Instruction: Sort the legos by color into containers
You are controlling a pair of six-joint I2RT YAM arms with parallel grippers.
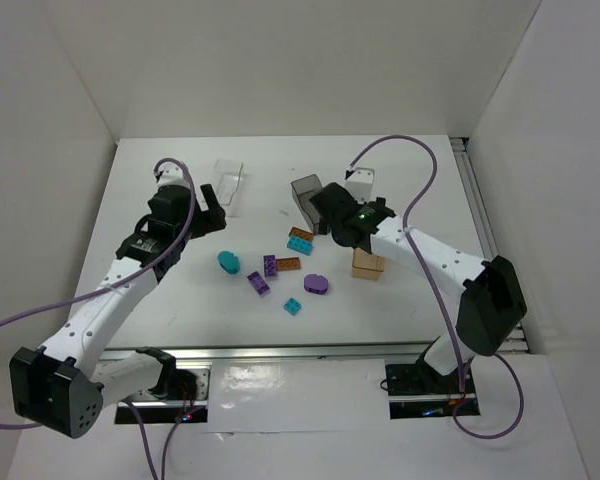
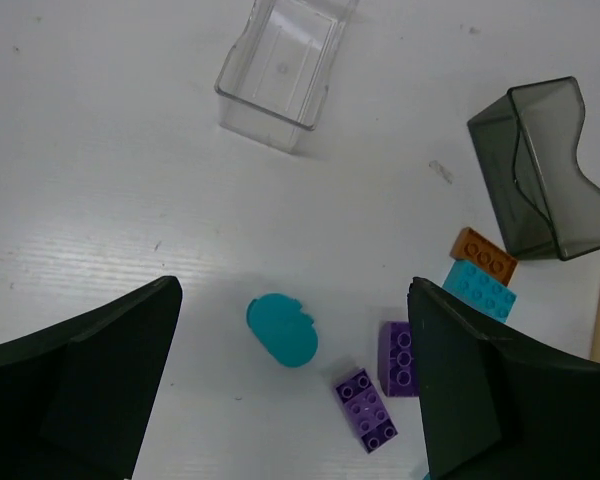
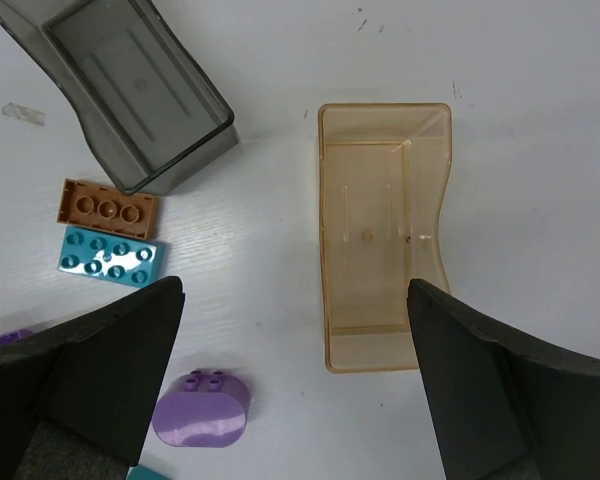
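We see the left gripper (image 2: 295, 372) wide open, empty, a teal oval brick (image 2: 282, 329) beneath; the right gripper (image 3: 295, 372) equally spread, empty, seemingly above the tan bin (image 3: 384, 132).

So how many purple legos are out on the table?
3: purple brick mid-table, second brick beside it, purple oval further right. The arms may hide others.

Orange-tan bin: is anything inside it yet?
No brick shows inside the orange-tan bin; its floor looks bare. One corner is covered by the right gripper, so that spot cannot be checked.
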